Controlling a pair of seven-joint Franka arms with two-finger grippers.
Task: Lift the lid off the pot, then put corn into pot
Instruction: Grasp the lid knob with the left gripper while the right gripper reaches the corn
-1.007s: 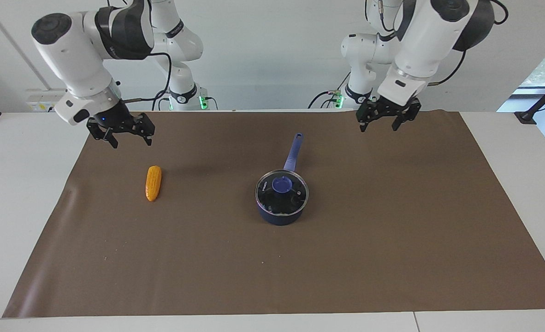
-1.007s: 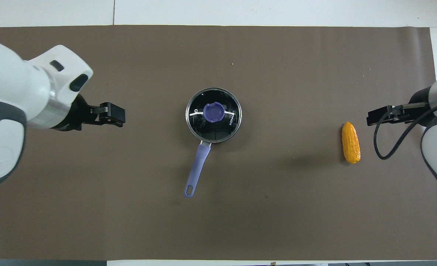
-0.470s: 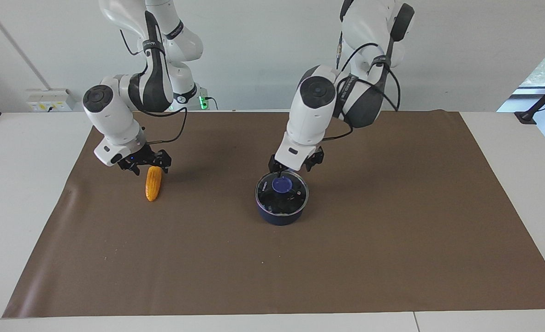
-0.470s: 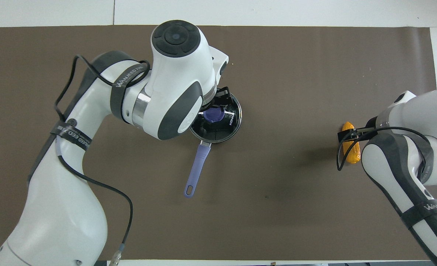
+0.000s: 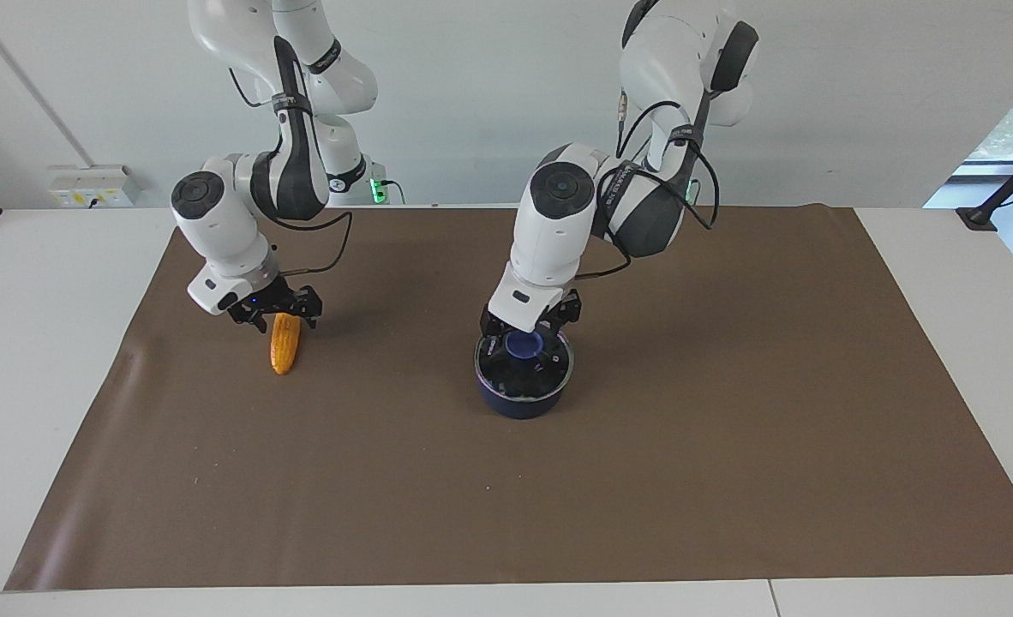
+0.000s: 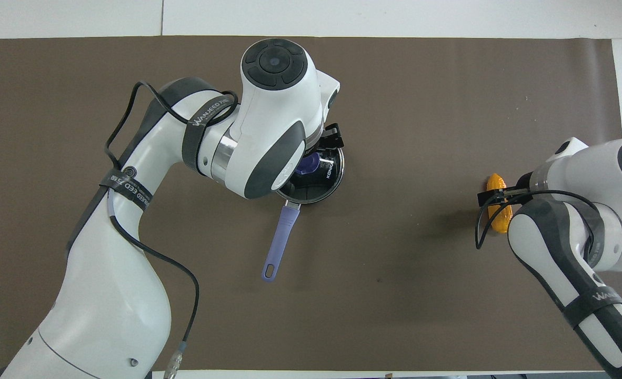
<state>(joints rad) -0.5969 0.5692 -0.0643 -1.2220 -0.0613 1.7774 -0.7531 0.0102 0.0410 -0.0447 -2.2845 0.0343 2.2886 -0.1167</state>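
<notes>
Both claws have come down in the last second; the left claw (image 5: 526, 330) brackets the lid (image 5: 524, 358) knob on the pot (image 5: 519, 403), fingers seemingly still spread; the right claw (image 5: 273, 310) straddles the corn (image 5: 284, 344) on the tabletop (image 5: 644, 480), grip unclear; both grasps look imminent.

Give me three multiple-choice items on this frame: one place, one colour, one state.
1. Where is the corn?
A. in the pot
B. on the brown mat, toward the right arm's end
C. on the lid

2. What colour is the lid's knob?
A. blue
B. red
C. yellow

3. What is the lid's state?
A. lying on the mat
B. held up in the air
C. seated on the pot

Answers:
1 B: the corn lies on the mat under the right gripper.
2 A: the knob shows blue below the left gripper.
3 C: its rim sits on the pot.
</notes>
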